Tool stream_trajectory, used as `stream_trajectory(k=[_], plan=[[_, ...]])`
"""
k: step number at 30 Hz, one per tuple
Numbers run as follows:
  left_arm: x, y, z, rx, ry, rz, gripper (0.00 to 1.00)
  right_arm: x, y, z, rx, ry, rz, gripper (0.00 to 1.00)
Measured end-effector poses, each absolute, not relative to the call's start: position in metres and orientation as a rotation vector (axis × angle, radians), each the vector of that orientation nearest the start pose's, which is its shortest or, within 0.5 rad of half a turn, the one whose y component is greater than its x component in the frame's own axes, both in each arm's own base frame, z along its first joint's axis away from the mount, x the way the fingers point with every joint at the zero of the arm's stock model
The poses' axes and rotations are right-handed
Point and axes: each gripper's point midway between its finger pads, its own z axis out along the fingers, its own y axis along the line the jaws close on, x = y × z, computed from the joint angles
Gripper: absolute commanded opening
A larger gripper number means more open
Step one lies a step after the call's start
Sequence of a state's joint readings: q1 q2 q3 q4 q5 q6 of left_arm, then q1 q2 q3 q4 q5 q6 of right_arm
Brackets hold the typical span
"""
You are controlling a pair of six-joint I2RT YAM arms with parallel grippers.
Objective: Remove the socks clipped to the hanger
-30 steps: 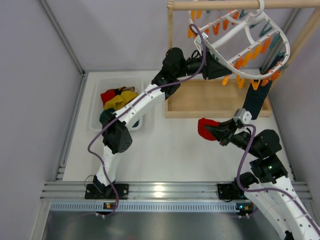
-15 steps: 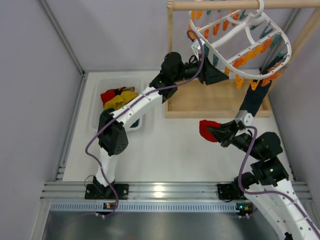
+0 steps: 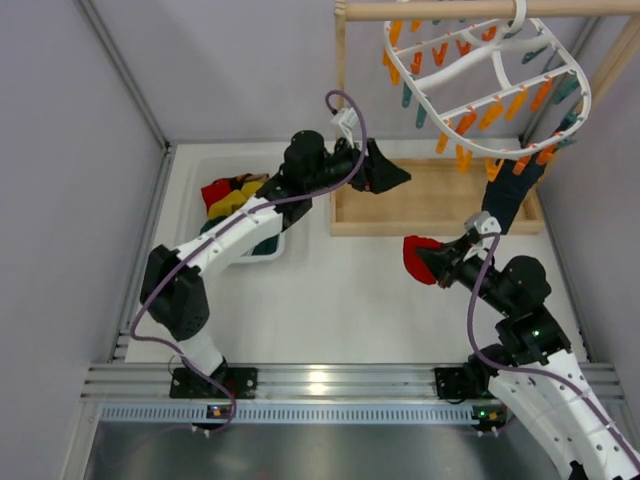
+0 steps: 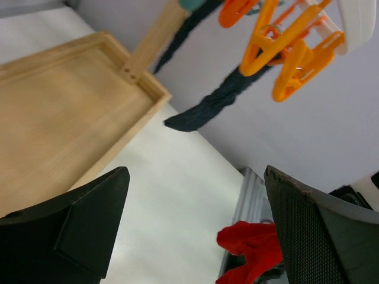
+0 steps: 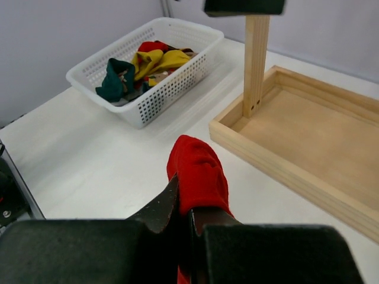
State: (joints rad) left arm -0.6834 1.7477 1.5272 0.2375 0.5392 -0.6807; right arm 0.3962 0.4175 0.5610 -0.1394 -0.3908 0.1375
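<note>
The white hanger (image 3: pixel 583 95) with orange and teal clips hangs from the wooden rod at the top right. A dark navy sock (image 3: pixel 512 200) is still clipped at its right side, and it also shows in the left wrist view as a dark navy sock (image 4: pixel 213 106) below orange clips (image 4: pixel 284 53). My left gripper (image 3: pixel 395 175) is open and empty (image 4: pixel 195 171), left of and below the hanger, over the tray's left end. My right gripper (image 3: pixel 440 262) is shut on a red sock (image 5: pixel 198 171) above the table, in front of the tray.
A white basket (image 5: pixel 148 100) at the left holds several removed socks (image 3: pixel 235 195) in yellow, red and teal. The wooden tray base (image 3: pixel 430 200) lies below the hanger, with an upright post (image 5: pixel 256 59) at its left end. Walls close in on both sides.
My left gripper opened and drew back left and down from the hanger, which swung back to the right. The right gripper kept the red sock and barely shifted.
</note>
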Motion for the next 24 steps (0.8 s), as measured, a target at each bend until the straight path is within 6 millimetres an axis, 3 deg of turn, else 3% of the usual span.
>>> stream_trajectory(k=[7, 13, 15, 18, 21, 24], plan=[[0.367, -0.331, 0.339, 0.183, 1.831, -0.964, 0.99, 0.226, 0.171, 0.255, -0.441, 1.633, 0.754, 0.0], [0.35, -0.23, 0.305, -0.041, 1.957, -0.521, 0.99, 0.253, 0.196, 0.233, -0.406, 1.729, 0.805, 0.0], [0.336, -0.195, 0.295, -0.098, 1.989, -0.393, 0.99, 0.254, 0.216, 0.229, -0.45, 1.75, 0.814, 0.0], [0.312, -0.145, 0.295, -0.172, 1.995, -0.232, 0.99, 0.247, 0.265, 0.234, -0.573, 1.739, 0.847, 0.0], [0.286, -0.108, 0.314, -0.229, 1.945, -0.165, 0.99, 0.251, 0.307, 0.244, -0.636, 1.715, 0.875, 0.0], [0.258, -0.08, 0.337, -0.265, 1.874, -0.161, 0.99, 0.274, 0.347, 0.253, -0.66, 1.702, 0.86, 0.0]])
